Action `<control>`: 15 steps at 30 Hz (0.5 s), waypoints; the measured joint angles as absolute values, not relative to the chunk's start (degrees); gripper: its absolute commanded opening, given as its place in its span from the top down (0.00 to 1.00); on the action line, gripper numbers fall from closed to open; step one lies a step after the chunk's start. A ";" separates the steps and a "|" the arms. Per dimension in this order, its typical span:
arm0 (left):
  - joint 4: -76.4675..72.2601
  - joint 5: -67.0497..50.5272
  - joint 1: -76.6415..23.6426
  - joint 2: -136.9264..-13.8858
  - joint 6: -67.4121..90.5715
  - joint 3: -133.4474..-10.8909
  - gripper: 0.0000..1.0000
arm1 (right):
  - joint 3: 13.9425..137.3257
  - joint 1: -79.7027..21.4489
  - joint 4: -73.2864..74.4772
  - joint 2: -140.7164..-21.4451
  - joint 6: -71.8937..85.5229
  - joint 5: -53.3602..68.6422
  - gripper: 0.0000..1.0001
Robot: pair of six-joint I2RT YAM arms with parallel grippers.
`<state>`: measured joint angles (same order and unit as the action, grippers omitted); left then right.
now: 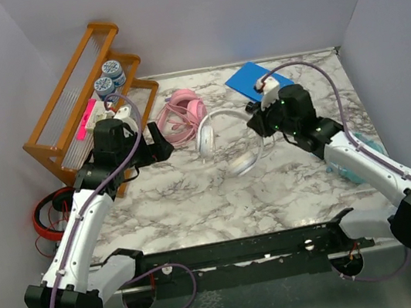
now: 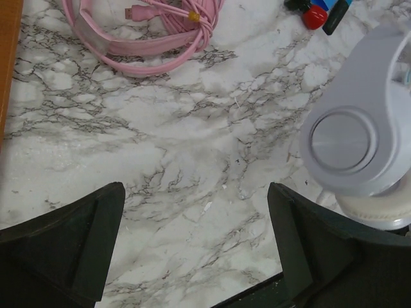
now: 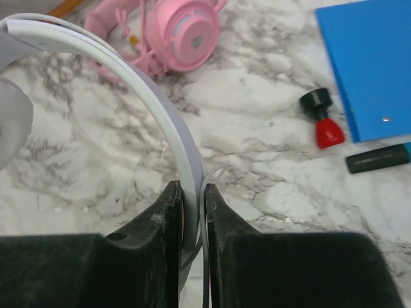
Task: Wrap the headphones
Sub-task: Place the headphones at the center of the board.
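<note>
The job looks partly done. The pink headphones (image 1: 185, 112) lie at the far middle of the marble table (image 1: 199, 210), their long cable gathered into a loose bundle of loops against the headband, so that pair seems finished or close to it. The white headphones (image 1: 241, 165) hang in the air over the middle of the table, right of the pink pair, and are the pair being worked now. A thin cable runs alongside the gripped band, and no loops of it show, so its wrapping is still ahead. A teal shape (image 1: 373, 144) shows under the right forearm at the right edge; it may be the third pair, but too little is visible to be sure.

The right gripper (image 3: 192, 189) reaches in from the right, its forearm raised well above the table, fingers clamped together on the white headband. The left gripper (image 2: 196, 192) reaches from the left with its jaws spread wide and nothing between them, held over bare marble between the pink pair and the nearer white earcup, touching neither
</note>
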<state>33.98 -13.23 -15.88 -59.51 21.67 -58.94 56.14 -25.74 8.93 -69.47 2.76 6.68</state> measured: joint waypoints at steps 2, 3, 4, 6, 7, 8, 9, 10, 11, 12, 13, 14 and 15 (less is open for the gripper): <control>34.68 -12.78 -15.88 -58.85 21.54 -58.94 0.01 | 56.95 -29.10 12.36 -71.18 -0.27 6.50 0.93; 34.94 -12.78 -15.88 -58.61 21.52 -58.94 0.01 | 57.87 -31.44 13.96 -72.60 -1.89 6.15 0.93; 35.11 -12.82 -15.88 -58.48 21.41 -58.94 0.01 | 58.57 -33.47 14.87 -73.91 -3.22 5.98 0.93; 35.29 -13.34 -15.88 -58.43 20.84 -58.92 0.01 | 59.99 -39.16 16.71 -77.47 -7.05 5.43 0.93; 35.31 -13.80 -15.88 -58.43 20.45 -58.89 0.01 | 60.16 -41.17 17.21 -79.02 -8.75 5.45 0.93; 35.27 -14.22 -15.88 -58.39 20.03 -58.87 0.01 | 60.27 -42.85 17.82 -80.23 -9.85 5.48 0.93; 35.22 -14.76 -15.88 -58.22 19.49 -58.78 0.01 | 60.38 -44.38 18.57 -81.60 -11.25 5.85 0.93; 35.20 -15.16 -15.88 -58.02 19.00 -58.67 0.01 | 60.62 -45.54 19.46 -83.33 -12.60 6.11 0.93; 34.81 -15.66 -15.88 -57.54 18.22 -58.37 0.01 | 60.73 -45.95 19.86 -84.68 -13.58 6.39 0.92; 34.37 -16.03 -15.88 -57.08 17.65 -57.95 0.01 | 60.80 -46.04 20.01 -85.80 -14.06 6.46 0.91; 33.85 -16.14 -15.88 -56.53 17.21 -57.43 0.01 | 61.01 -46.00 20.10 -87.35 -14.74 6.46 0.91; 33.56 -16.21 -15.90 -56.21 16.84 -57.04 0.01 | 61.52 -45.87 20.29 -88.71 -15.11 6.52 0.91; 33.36 -16.27 -15.90 -56.12 16.64 -56.77 0.01 | 62.08 -45.74 20.27 -90.06 -15.25 6.48 0.91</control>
<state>33.36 -16.27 -15.90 -56.12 16.64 -56.77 62.08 -45.74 20.27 -90.06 -15.25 6.48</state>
